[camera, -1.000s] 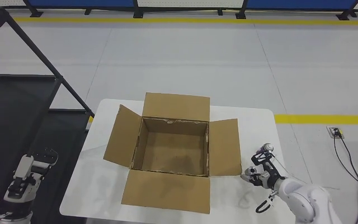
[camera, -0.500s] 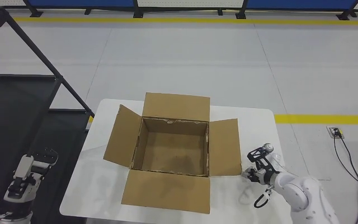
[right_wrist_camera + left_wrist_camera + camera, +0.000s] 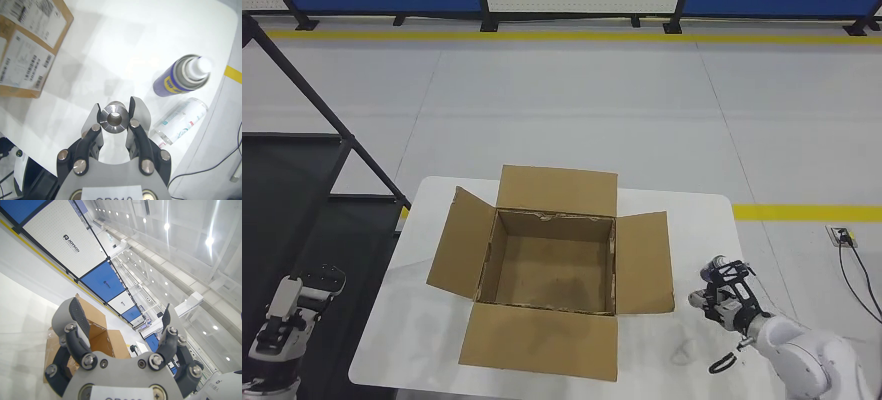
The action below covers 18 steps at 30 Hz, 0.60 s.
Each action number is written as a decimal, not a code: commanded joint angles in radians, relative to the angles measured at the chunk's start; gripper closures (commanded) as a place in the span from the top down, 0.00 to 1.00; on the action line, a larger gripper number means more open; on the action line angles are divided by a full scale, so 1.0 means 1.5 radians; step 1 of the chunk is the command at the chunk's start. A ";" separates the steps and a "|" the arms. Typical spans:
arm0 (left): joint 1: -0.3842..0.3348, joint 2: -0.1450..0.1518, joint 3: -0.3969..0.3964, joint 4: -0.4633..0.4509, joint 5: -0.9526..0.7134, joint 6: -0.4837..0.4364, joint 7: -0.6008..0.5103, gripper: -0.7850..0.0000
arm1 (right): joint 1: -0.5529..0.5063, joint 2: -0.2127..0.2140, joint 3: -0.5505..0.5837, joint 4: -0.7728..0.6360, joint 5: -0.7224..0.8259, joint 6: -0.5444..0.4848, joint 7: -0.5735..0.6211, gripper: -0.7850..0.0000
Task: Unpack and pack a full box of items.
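White table (image 3: 132, 37) in a factory hall; a yellow line (image 3: 802, 212) runs past its right end.

Right gripper (image 3: 114, 103) is over that end, clenched on a steel cylinder (image 3: 114, 119), with one of the fingers (image 3: 141, 111) on each side of its round wall. The cylinder's long axis runs along the fingers, not across them. Its bored end faces back toward the wrist and its other end points down at the table. Whether it touches the table cannot be told.

Just off the jaws, on the side away from the box, a clear bottle (image 3: 179, 121) lies flat near the table edge. Beyond it a blue spray can (image 3: 179, 79) stands upright, nozzle up.

Farther off, on the jaws' other side, stands the open box (image 3: 642, 262), apparently empty.

Left gripper (image 3: 121, 306) is farthest, off the table's left end, released, holding nothing and pointing upward.

Judgement: the right arm is much the nearer to both cylinder and box. Any placing goes end-first along the cylinder's axis, and the can and bottle are the neighbours to avoid.
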 commanded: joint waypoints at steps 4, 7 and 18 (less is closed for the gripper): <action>0.000 0.000 0.000 0.000 0.000 0.000 0.000 1.00 | -0.052 0.000 0.052 -0.143 0.111 0.054 -0.033 0.00; 0.000 0.000 0.000 0.000 0.000 0.000 0.000 1.00 | -0.073 -0.001 0.052 -0.243 0.133 0.084 -0.031 0.00; 0.024 -0.005 -0.010 0.012 -0.022 -0.013 0.012 1.00 | 0.064 -0.008 -0.252 -0.350 -0.017 0.179 0.047 0.00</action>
